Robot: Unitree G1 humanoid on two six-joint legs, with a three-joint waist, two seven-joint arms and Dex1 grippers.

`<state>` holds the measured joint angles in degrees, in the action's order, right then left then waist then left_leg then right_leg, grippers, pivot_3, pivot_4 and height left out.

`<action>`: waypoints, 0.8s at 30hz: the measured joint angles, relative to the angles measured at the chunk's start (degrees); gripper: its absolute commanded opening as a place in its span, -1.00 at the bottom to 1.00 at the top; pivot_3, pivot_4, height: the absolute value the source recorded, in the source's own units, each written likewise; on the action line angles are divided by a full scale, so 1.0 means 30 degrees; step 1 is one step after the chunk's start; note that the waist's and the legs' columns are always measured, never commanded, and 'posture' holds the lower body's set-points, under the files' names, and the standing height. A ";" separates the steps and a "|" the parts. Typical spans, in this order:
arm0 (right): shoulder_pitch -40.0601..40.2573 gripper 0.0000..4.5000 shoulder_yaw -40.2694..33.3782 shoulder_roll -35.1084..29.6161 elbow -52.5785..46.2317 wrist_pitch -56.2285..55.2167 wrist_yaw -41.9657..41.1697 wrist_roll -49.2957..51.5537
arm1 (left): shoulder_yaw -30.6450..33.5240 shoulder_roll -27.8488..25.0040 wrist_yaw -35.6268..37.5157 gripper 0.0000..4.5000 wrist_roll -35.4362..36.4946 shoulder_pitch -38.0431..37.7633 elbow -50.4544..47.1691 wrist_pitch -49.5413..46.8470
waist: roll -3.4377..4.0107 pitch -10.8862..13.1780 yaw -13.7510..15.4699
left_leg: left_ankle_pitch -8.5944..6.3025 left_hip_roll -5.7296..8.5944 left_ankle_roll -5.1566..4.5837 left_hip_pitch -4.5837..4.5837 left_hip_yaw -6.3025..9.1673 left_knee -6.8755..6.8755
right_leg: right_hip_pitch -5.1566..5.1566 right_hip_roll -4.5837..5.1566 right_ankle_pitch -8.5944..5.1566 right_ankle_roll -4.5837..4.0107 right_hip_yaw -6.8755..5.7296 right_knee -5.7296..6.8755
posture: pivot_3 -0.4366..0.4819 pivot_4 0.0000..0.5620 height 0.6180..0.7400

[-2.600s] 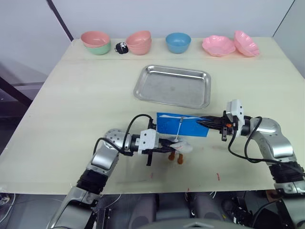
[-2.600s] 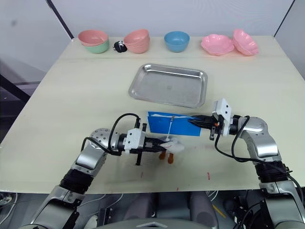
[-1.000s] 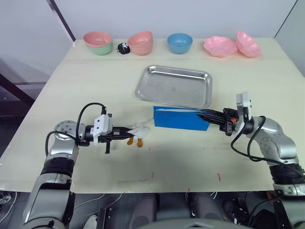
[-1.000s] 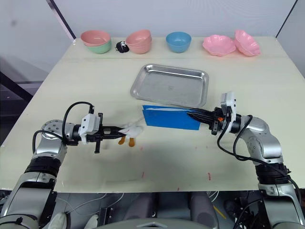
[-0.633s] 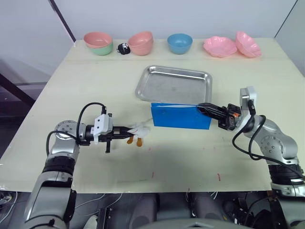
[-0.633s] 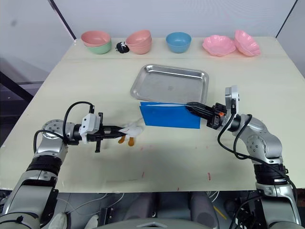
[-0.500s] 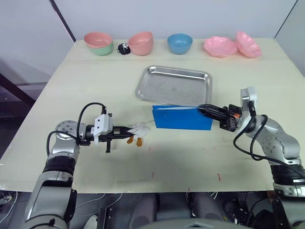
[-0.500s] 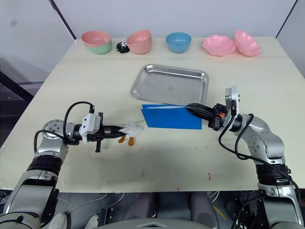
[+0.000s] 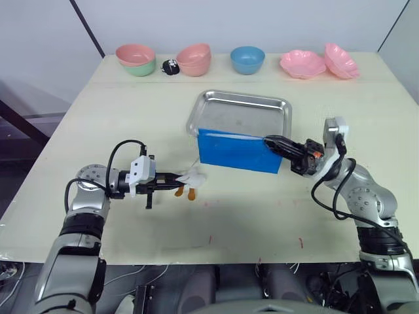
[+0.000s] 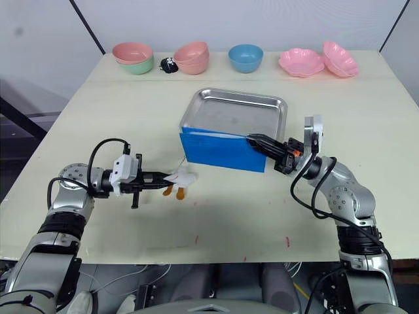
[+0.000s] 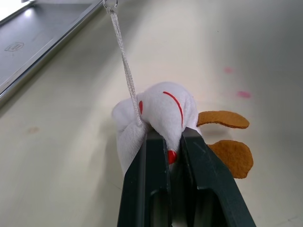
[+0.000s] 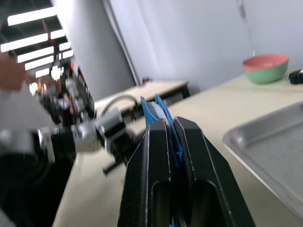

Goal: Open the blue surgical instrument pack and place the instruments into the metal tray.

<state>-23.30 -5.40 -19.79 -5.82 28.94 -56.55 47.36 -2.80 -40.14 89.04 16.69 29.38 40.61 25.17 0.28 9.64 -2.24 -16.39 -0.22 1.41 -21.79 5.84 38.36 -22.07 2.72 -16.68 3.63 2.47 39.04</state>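
Observation:
The blue surgical instrument pack [image 9: 237,150] hangs lifted and tilted over the near edge of the metal tray [image 9: 243,112]. My right gripper [image 9: 270,141] is shut on its upper right corner; the right wrist view has blue fabric [image 12: 160,112] pinched between the black fingers [image 12: 156,156]. The instruments are hidden. To the left of the pack my left gripper [image 9: 169,178] is shut on a white toy [image 9: 190,177] with orange feet resting on the table. In the left wrist view the toy [image 11: 163,109] sits squeezed at the fingertips, and its cord runs toward the tray rim [image 11: 45,52].
Along the table's far edge stand a pink bowl in a green one [image 9: 135,59], stacked pink bowls [image 9: 194,59], a small black object [image 9: 169,65], a blue bowl [image 9: 247,59] and two pink flower-shaped dishes [image 9: 302,63].
My right gripper has raised the pack off the table and carried it left and toward the tray. My left gripper earlier dragged the white toy left and now holds still.

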 measured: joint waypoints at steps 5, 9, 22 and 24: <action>-0.0527 -1.00 -0.0209 0.0697 -0.0068 0.0377 0.0951 0.0992 | -0.0016 0.0001 0.0030 -0.99 -0.0090 0.0117 -0.0016 -0.0021 | 0.0001 0.0001 0.0024 | 0.0000 0.0003 0.0000 -0.0011 0.0010 0.0000 | -0.0001 0.0001 0.0000 0.0000 -0.0009 -0.0009 | -0.05 -0.47 1.00; -0.0524 -1.00 -0.0209 0.0652 -0.0128 0.0382 0.1051 0.1027 | -0.0027 -0.0015 0.0073 -0.99 -0.0257 0.0299 0.0052 -0.0024 | 0.0002 0.0001 0.0031 | 0.0000 0.0007 0.0000 -0.0010 0.0010 0.0000 | -0.0001 0.0003 0.0000 0.0000 -0.0010 -0.0007 | -0.05 -0.47 1.00; 0.1121 -1.00 0.2314 -0.1023 0.1366 -0.6022 -0.2368 -0.5382 | -0.0734 -0.0615 0.0222 -0.99 -0.0970 0.1414 0.1418 0.0729 | 0.0003 0.0001 -0.0115 | 0.0000 -0.0011 -0.0001 0.0019 0.0006 -0.0004 | -0.0002 -0.0019 -0.0002 0.0002 -0.0007 0.0015 | -0.05 -0.47 1.00; 0.1320 -1.00 0.2362 -0.1059 0.1684 -0.6990 -0.2709 -0.5939 | -0.0803 -0.0666 0.0223 -0.99 -0.0970 0.1398 0.1441 0.0872 | 0.0004 0.0000 -0.0120 | 0.0000 -0.0013 -0.0001 0.0023 0.0004 -0.0004 | -0.0002 -0.0019 -0.0002 0.0002 -0.0004 0.0015 | -0.05 -0.47 1.00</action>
<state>-19.34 1.69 -22.97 -0.77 7.97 -64.67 29.54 -5.21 -42.14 89.71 13.78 33.57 44.94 27.79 0.29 9.64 -2.60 -16.39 -0.26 1.40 -21.72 5.85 38.35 -22.08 2.66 -16.68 3.64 2.46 39.08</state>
